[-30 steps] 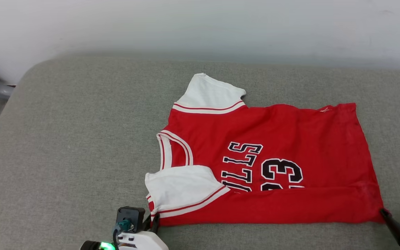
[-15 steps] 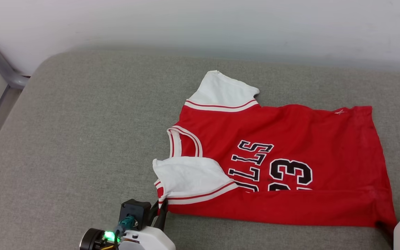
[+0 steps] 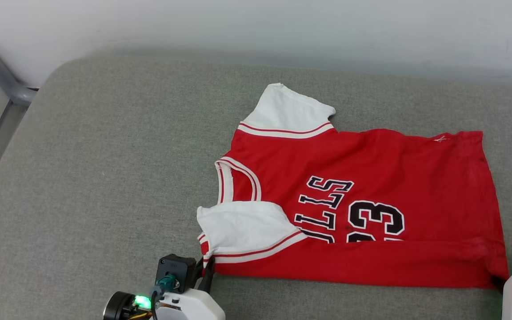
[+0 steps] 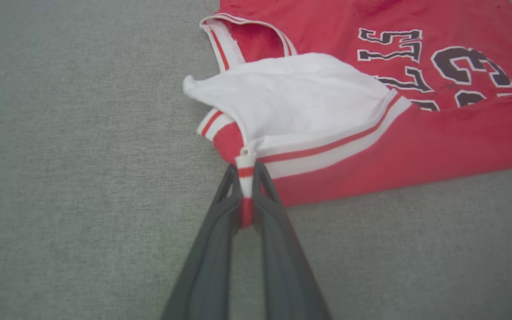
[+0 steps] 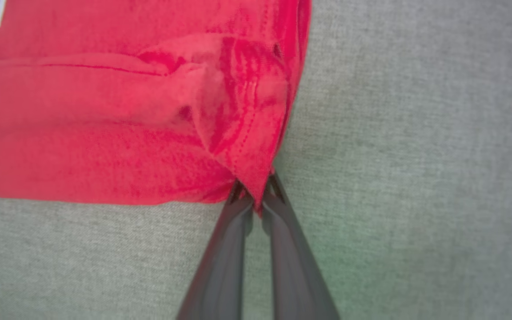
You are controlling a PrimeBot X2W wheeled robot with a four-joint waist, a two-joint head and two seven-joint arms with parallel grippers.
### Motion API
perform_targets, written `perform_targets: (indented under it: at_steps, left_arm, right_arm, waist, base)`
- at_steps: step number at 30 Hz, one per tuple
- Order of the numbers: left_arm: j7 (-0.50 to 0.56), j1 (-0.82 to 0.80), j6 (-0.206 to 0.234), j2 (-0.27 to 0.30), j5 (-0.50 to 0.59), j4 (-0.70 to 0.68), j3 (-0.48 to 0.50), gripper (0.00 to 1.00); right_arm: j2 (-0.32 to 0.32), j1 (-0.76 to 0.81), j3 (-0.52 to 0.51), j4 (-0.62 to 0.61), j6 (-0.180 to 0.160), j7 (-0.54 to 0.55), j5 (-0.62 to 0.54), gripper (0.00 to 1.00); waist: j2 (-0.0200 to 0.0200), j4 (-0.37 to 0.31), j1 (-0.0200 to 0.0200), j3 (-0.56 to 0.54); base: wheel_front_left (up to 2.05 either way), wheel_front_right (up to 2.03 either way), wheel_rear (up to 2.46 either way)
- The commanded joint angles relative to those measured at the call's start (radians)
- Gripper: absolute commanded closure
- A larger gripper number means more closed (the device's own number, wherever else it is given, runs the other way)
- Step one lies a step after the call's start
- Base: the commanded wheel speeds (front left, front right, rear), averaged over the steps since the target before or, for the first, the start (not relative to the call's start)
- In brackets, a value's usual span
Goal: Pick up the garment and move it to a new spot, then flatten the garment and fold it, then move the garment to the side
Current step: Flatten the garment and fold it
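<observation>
At 7 o'clock in the head view, the left gripper (image 3: 206, 266) has its fingers pinched tight on the striped trim of the near white sleeve (image 4: 291, 93). At 4 o'clock the right gripper (image 5: 258, 191) is clamped on the near hem corner (image 5: 247, 151). Both hold the jersey (image 3: 371, 178) by its near edge, probably so that edge can be pulled straight. The jersey lies on the grey padded surface (image 3: 105, 178), with its collar (image 3: 218, 186) toward 9 o'clock and its far sleeve (image 3: 291, 109) toward the wall (image 3: 256, 26). A second ago the right fingers stood wide beside that corner; now they grip it.
</observation>
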Motion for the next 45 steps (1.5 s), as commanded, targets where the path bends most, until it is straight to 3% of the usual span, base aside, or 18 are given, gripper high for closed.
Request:
perform_targets:
  at_steps: [1,9,19,32,33,34,35,36,45]
  left_arm:
    - [0.002,0.003,-0.001,0.004,-0.006,0.008,0.006,1.0]
    - [0.028,0.062,-0.015,0.041,-0.049,0.039,0.013,1.0]
    - [0.068,0.165,-0.018,0.095,-0.098,0.017,0.01,1.0]
    - [0.067,0.14,-0.043,0.064,-0.104,0.1,-0.021,0.99]
    - [0.065,0.138,-0.043,0.06,-0.105,0.107,-0.022,0.63]
    - [0.062,0.136,-0.044,0.057,-0.106,0.113,-0.023,0.0]
    - [0.059,0.132,-0.043,0.055,-0.105,0.117,-0.022,0.0]
    - [0.055,0.127,-0.041,0.053,-0.103,0.121,-0.022,0.0]
    - [-0.045,0.103,-0.035,0.063,-0.082,0.097,0.012,0.0]
  right_arm:
    - [0.011,0.017,0.005,0.032,-0.002,0.007,0.001,1.0]
    - [0.022,0.051,-0.017,0.004,-0.002,0.011,0.026,1.0]
    - [0.026,0.185,-0.084,-0.126,-0.002,0.094,0.033,1.0]
    - [0.075,0.207,-0.088,-0.163,-0.002,0.109,0.006,1.0]
    - [0.075,0.204,-0.083,-0.159,-0.002,0.104,0.007,1.0]
    - [0.075,0.2,-0.079,-0.156,-0.002,0.098,0.009,0.98]
    - [0.072,0.193,-0.079,-0.155,-0.002,0.086,0.007,0.58]
    - [0.071,0.185,-0.083,-0.152,-0.002,0.074,0.004,0.0]
    - [0.058,0.149,-0.075,-0.163,-0.002,-0.028,0.024,0.0]
  waist:
    - [0.0,-0.005,-0.0001,-0.015]
    - [0.0,-0.027,-0.0001,-0.092]
    - [0.0,-0.045,-0.0001,-0.146]
    - [0.0,-0.059,-0.0001,-0.12]
    - [0.0,-0.059,-0.0001,-0.119]
    - [0.0,-0.058,-0.0001,-0.119]
    - [0.0,-0.058,-0.0001,-0.119]
    - [0.0,-0.058,-0.0001,-0.121]
    - [0.0,-0.063,-0.0001,-0.169]
  base:
    - [0.0,0.0,0.0]
    - [0.0,0.0,0.0]
    - [0.0,0.0,0.0]
    - [0.0,0.0,0.0]
    - [0.0,0.0,0.0]
    - [0.0,0.0,0.0]
    - [0.0,0.0,0.0]
    - [0.0,0.0,0.0]
    - [0.0,0.0,0.0]
